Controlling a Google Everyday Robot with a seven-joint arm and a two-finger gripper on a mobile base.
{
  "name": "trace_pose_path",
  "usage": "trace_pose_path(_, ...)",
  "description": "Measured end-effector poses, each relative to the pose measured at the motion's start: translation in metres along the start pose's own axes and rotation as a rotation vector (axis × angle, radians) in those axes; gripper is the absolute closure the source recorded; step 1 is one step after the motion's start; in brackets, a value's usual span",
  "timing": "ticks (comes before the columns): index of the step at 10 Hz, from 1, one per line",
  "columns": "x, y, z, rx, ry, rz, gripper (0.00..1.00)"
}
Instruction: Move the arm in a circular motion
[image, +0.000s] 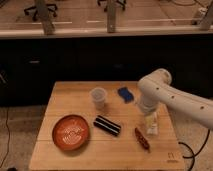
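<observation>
The large white arm reaches in from the lower right over the right side of the wooden table. Its rounded joint hangs above the table's right part, and the last segment points down from there. The gripper is at the lower end of that segment, just above a white bottle; the arm's bulk mostly hides it. Nothing can be seen held in it.
On the table are a clear plastic cup, a blue sponge, an orange-red plate, a black striped packet and a reddish-brown stick-shaped item. A dark counter and office chairs are behind.
</observation>
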Motion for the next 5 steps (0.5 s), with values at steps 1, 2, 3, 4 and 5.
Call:
trace_pose_path(1,-0.007,0.007,-0.01,0.015,-0.009,-0.008,0.2)
trace_pose_path(2,-0.014,0.01,-0.019,0.03,-0.016,-0.02,0.2)
trace_pose_path(3,-0.024,0.01,-0.029,0.048,-0.024,-0.037,0.2)
trace_pose_path(4,-0.033,0.011,-0.038,0.065,-0.032,-0.05,0.2)
trace_pose_path(5,-0.044,0.006,-0.047,0.085,-0.041,-0.071,0.2)
